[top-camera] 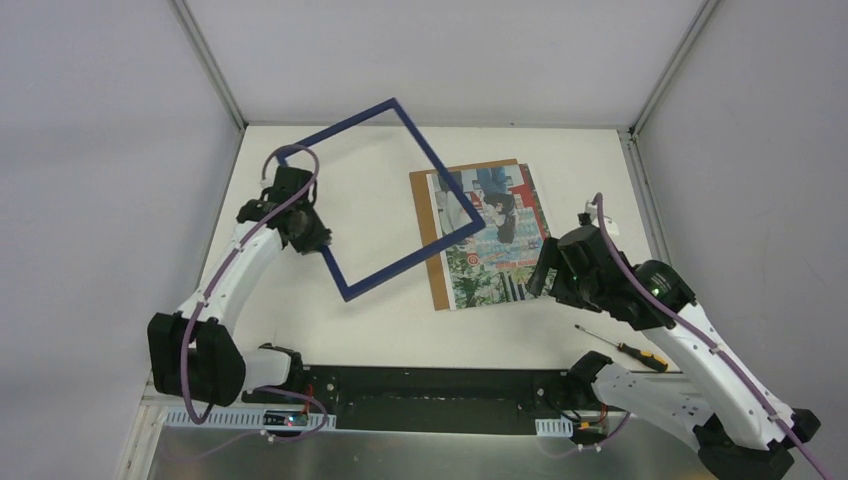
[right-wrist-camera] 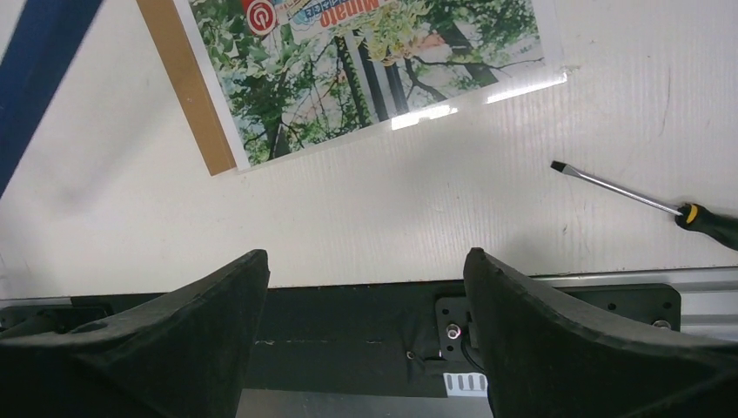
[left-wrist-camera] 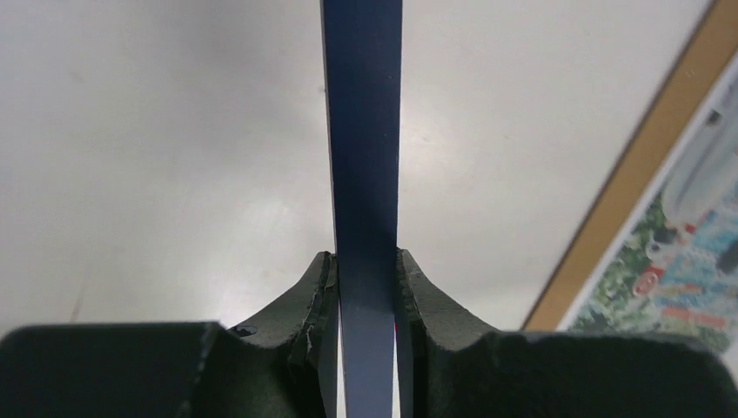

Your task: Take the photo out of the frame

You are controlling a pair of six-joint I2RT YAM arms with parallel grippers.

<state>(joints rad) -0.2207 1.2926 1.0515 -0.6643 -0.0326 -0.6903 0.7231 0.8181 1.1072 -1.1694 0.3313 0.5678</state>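
Note:
The dark-blue frame (top-camera: 430, 160) is empty and lifted off the table, tilted, its right corner above the photo. My left gripper (top-camera: 318, 240) is shut on the frame's left side; in the left wrist view the blue bar (left-wrist-camera: 365, 174) runs up between both fingers. The photo (top-camera: 495, 235), a colourful print, lies flat on the brown backing board (top-camera: 428, 215) on the table; it also shows in the right wrist view (right-wrist-camera: 365, 61). My right gripper (top-camera: 545, 275) is open and empty, hovering by the photo's near right corner.
A screwdriver (top-camera: 630, 349) with a black-and-yellow handle lies near the right arm; it also shows in the right wrist view (right-wrist-camera: 627, 196). White walls close the table at the back and both sides. A black rail (top-camera: 430, 385) runs along the near edge.

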